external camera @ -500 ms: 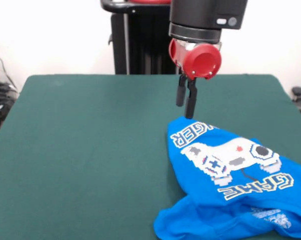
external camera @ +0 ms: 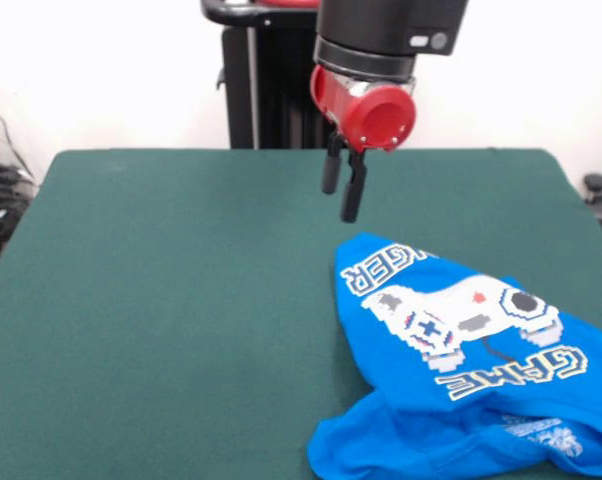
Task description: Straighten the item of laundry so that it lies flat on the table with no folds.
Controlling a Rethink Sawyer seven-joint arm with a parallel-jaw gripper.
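The bright blue soft cotton T-shirt with the white pixel-pattern graphic (external camera: 461, 370) is lying crumpled on the dark green felt-covered bench (external camera: 181, 300), below the tool and off toward the picture's right, running out past the lower right edge. It is looking light and limp, the sort of cloth that is going to drape and drag rather than slide as 1 piece, so a pinch on a single layer at an edge seems the safer bet. The rounded upper fold, the part sitting closest under the tool, is offering the nearest hold; the bunched hem at the bottom, farthest from the tool, is looking like doubled cloth and could lift 2 layers at once.

The black 2-fingered tool (external camera: 342, 188) is hanging in the air beneath the red wrist, pointing down and tilted slightly, clear of the shirt and up to its left. Its fingers are fully open and gripping nothing.
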